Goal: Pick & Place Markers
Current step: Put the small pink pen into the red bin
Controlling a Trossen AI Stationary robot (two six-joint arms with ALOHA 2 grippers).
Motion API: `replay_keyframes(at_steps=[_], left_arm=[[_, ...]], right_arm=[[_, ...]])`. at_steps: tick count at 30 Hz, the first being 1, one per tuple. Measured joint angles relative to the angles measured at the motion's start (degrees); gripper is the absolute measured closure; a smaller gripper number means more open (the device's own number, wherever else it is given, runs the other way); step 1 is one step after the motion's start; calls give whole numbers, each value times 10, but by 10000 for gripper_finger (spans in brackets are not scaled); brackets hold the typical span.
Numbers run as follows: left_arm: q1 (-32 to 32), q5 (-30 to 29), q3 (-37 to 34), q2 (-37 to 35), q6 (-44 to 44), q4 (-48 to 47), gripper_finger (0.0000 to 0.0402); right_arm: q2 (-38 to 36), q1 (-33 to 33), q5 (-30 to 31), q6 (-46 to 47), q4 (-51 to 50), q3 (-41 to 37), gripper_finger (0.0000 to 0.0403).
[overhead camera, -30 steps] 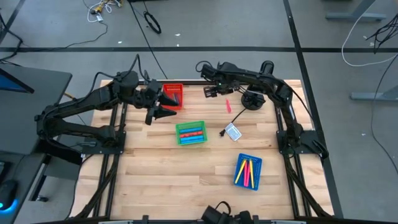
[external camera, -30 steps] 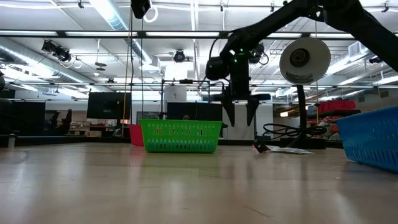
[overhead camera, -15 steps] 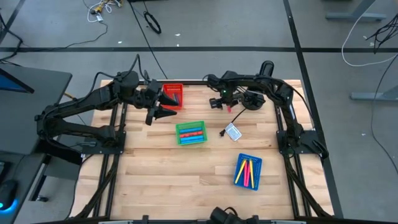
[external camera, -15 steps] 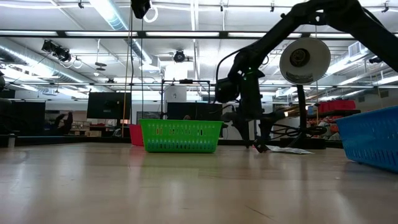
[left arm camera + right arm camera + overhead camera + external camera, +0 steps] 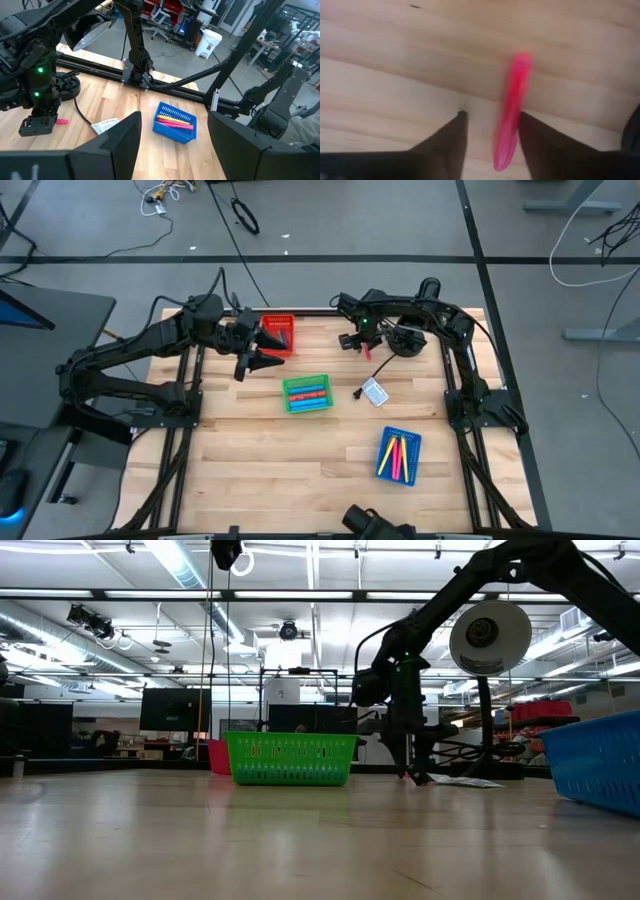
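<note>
A pink marker (image 5: 512, 110) lies flat on the wooden table at the far right (image 5: 367, 353). My right gripper (image 5: 491, 120) points down at it, open, one finger on each side of it. In the low view this gripper (image 5: 411, 768) reaches down to the tabletop. My left gripper (image 5: 172, 125) hangs open and empty above the table beside the red tray (image 5: 279, 333). More markers lie in the green tray (image 5: 306, 394) and the blue tray (image 5: 399, 455). My right gripper comes from above, its fingers across the marker's lower half. The marker's side (image 5: 516, 125) lies right against one finger (image 5: 532, 140); I cannot tell whether they touch. The other finger stands clear of it. The marker lies on the table.
A white-and-blue card (image 5: 375, 392) lies near the table's middle right. A round lamp base (image 5: 405, 340) and its black cable (image 5: 378, 370) sit just right of the pink marker. Bare wood stretches along the near edge and the left.
My right gripper has come down to the tabletop, shifting toward the right and near edges and tipping to point straight down. Its fingers now straddle the pink marker and stand closer together than before. The marker has stayed on the table.
</note>
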Motion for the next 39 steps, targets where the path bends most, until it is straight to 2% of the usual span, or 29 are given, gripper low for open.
replay_keyframes(at_steps=[7, 9, 15, 20, 25, 34, 39], left_arm=[[0, -17, 0, 0, 4, 0, 168], [0, -22, 0, 0, 5, 1, 168], [0, -36, 0, 0, -25, 8, 168], [1, -70, 0, 0, -38, 12, 168], [1, -75, 0, 0, -40, 11, 168], [1, -100, 0, 0, -61, 20, 168], [1, -115, 0, 0, -80, 44, 168]], right_arm=[[0, 0, 0, -18, -9, 0, 370], [0, 0, -1, -25, -8, 1, 388], [-27, 9, -7, -28, -10, -1, 366], [-88, 31, -1, -46, 6, -1, 381], [-164, 58, 1, -66, 33, -1, 385], [-282, 109, 20, -132, 106, 0, 385], [-325, 140, -4, -145, 180, 0, 385]])
